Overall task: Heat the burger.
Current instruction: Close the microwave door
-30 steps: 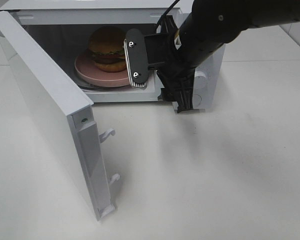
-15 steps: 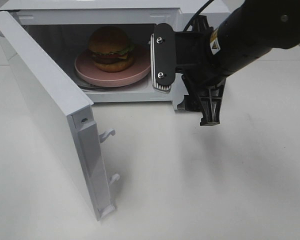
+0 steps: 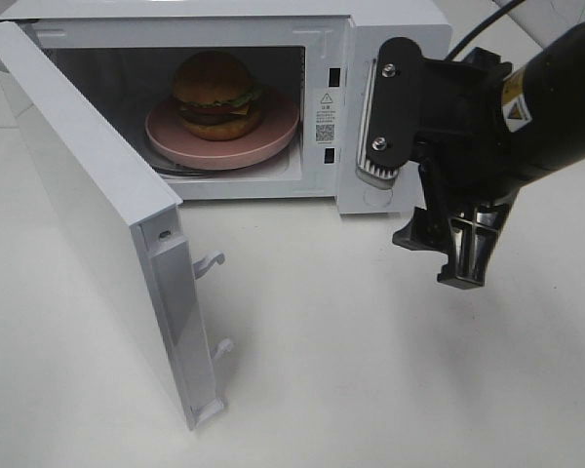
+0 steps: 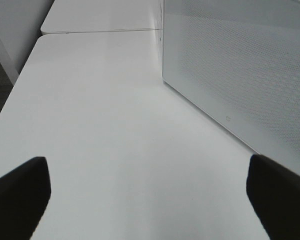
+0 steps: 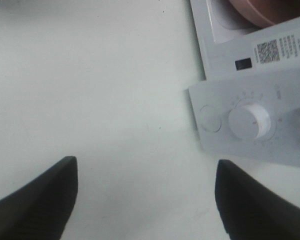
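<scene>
Loading looks done: the burger (image 3: pixel 213 90) sits on the pink plate (image 3: pixel 273 136) inside the open microwave (image 3: pixel 400 12), in the upper middle of the high view, touched by neither hand

Your right hand (image 3: pixel 419 226) hangs at the right of that frame, in front of the control panel, fingers spread wide and holding nothing. Its wrist view shows bare tabletop (image 5: pixel 90 75) between the fingertips and the white dial (image 5: pixel 248 121) off to one side

Your left hand (image 4: pixel 150 200) is outside the high view. Its own camera shows the two fingertips spread far apart, empty, low over the tabletop, with a perforated panel in the right of the frame that I take for the outer face of the door (image 3: pixel 88 205)

The step in hand, as I judge it, is closing up. The door stands swung far out toward the lower left, so it wants a push on its outer face, and your left hand seems the better placed. Swing it round until the latch hooks (image 3: pixel 210 261) seat in the slots (image 3: pixel 330 73), and keep your right hand clear of the opening. After that the dial needs turning
</scene>
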